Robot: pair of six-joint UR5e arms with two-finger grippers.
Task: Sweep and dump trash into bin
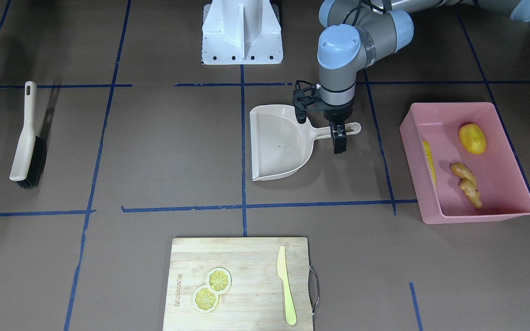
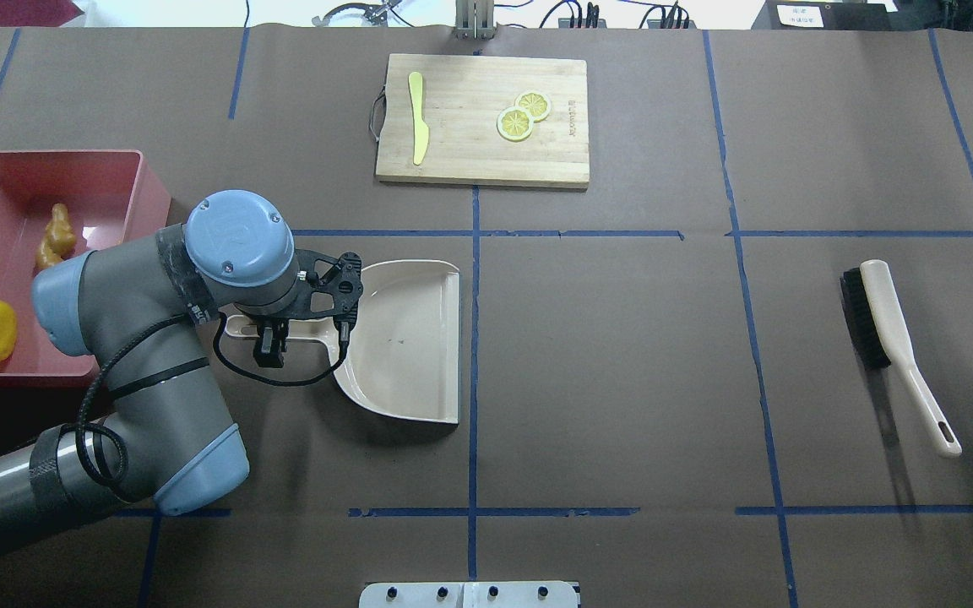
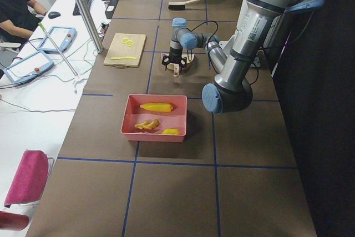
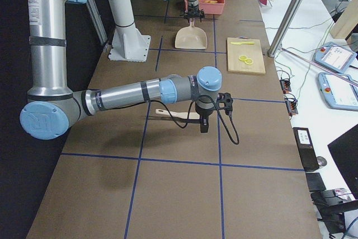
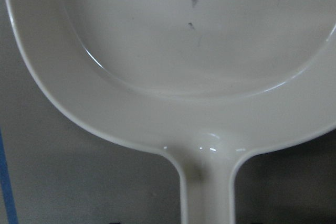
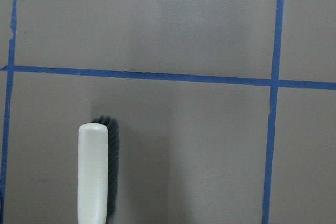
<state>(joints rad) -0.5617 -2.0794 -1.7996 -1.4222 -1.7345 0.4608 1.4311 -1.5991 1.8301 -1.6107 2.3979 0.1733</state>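
Note:
All three pieces of trash lie in the pink bin [image 1: 476,215]: the corn cob [image 1: 429,161] against its wall, the potato-like lump [image 1: 472,138] and the ginger root [image 1: 467,184]. The bin also shows in the overhead view [image 2: 127,181]. The beige dustpan [image 1: 279,142] lies flat and empty on the table. My left gripper [image 1: 339,138] stands over its handle, wide open, not yet holding it. My right gripper [image 4: 204,126] shows only in the exterior right view, above the brush [image 4: 173,115]. I cannot tell its state.
The brush [image 1: 28,142] lies on the table far from the bin. A wooden cutting board [image 1: 237,257] at the operators' edge holds two lemon slices [image 1: 212,289] and a pale yellow knife [image 1: 285,285]. The white robot base [image 1: 242,32] is behind the dustpan.

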